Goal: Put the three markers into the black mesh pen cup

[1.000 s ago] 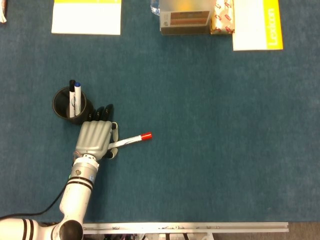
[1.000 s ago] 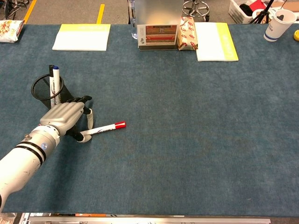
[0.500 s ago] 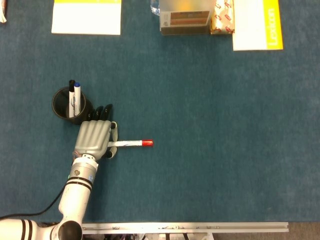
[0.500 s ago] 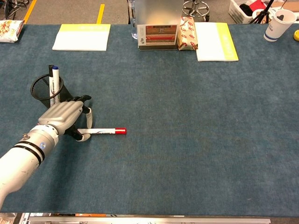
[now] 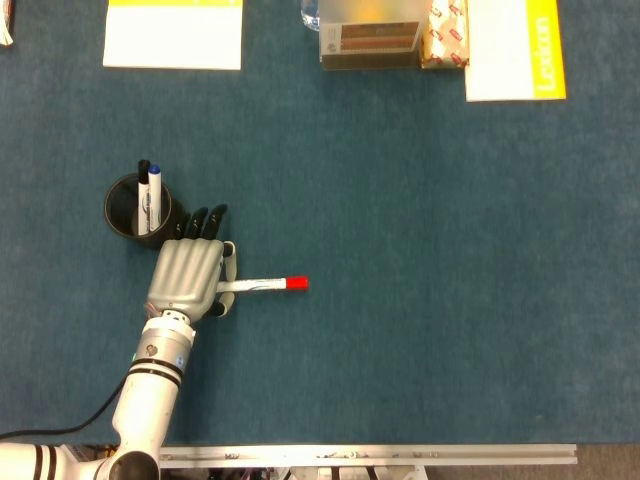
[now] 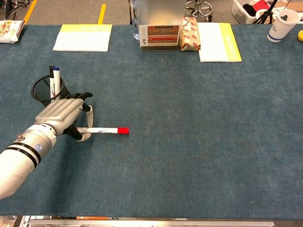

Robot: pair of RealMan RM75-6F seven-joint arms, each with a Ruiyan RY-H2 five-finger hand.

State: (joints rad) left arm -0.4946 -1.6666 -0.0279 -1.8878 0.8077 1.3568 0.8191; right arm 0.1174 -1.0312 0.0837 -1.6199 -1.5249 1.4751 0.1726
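A blue-carpeted table [image 5: 420,250] fills both views, and everything here is placed by the black mesh pen cup [image 5: 126,213], which stands near the table's left side. Only one arm shows, the left arm [image 6: 19,158], white with black bands, reaching in from the near edge toward the cup. Far beyond the cup, along the back edge, lie two yellow-and-white pads: one pad [image 5: 174,33] almost straight behind the cup, and a second pad [image 5: 515,48] well off to the cup's right. Between those two stands one clear-lidded box [image 5: 370,32] with one red-and-white packet [image 5: 445,36] touching its right side. In the chest view one paper cup [image 6: 280,24] sits at the far right corner, farthest from the pen cup. The left hand [image 5: 187,276] lies palm down just in front and slightly right of the cup, its dark fingertips [image 5: 205,221] near the cup's rim but apart from it; the thumb and a finger pinch the white end of the red-capped marker [image 5: 265,285]. That marker sticks out level to the right, away from the cup, red cap outermost; whether it touches the carpet cannot be told. Three markers are counted: this one outside, and two upright inside the cup, a blue-capped marker [image 5: 154,193] and a black-capped marker [image 5: 144,176]. The right hand shows in neither view.
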